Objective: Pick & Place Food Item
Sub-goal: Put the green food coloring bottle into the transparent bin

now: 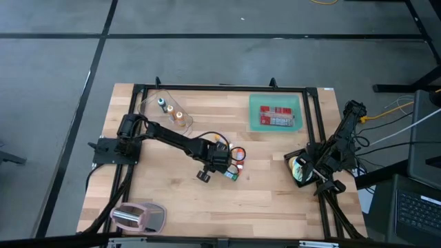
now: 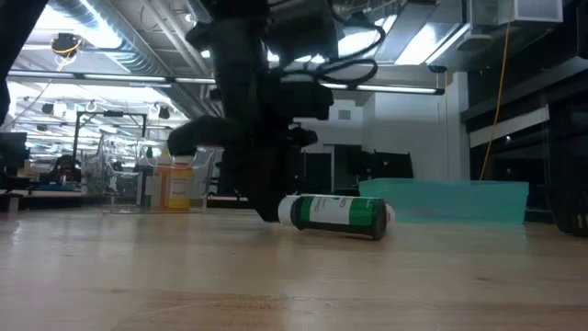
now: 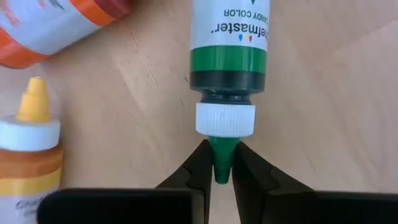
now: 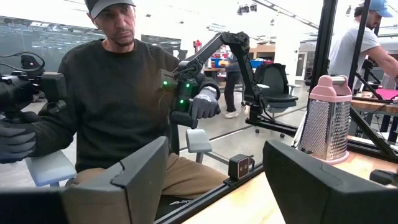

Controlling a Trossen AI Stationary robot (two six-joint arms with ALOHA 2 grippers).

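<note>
A green bottle (image 3: 228,59) of candy colour is seen lying on its side on the wooden table (image 1: 275,200), just below the middle of the overhead frame (image 1: 231,175). In the low view it lies across the centre (image 2: 338,216), its white cap pointing left. In the left wrist view its green nozzle tip is clamped between the two dark fingers (image 3: 189,177) of the left pincer (image 3: 221,171), which is clenched on that tip only; the white cap and the body lie beyond the fingers.

The left pincer (image 1: 222,165) is placed at the centre of the overhead frame, pointed steeply down at the table. Beside the green bottle, an orange bottle with a yellow nozzle (image 3: 28,155) is seen at the lower left of the left wrist view, and a second orange bottle (image 3: 56,25) at the upper left, neither touching the green one.

A teal tray (image 1: 275,103) holding a red package (image 1: 277,117) is set at the upper right of the table, well apart from the bottles. A clear container (image 1: 162,107) with small bottles stands at the upper left. A pink-handled grater (image 1: 138,216) lies at the lower left.

The right pincer (image 4: 214,183) is parked at the right edge of the table, released, its fingers wide apart. Past it, a seated person (image 4: 112,106) in a dark sweater is seen.
</note>
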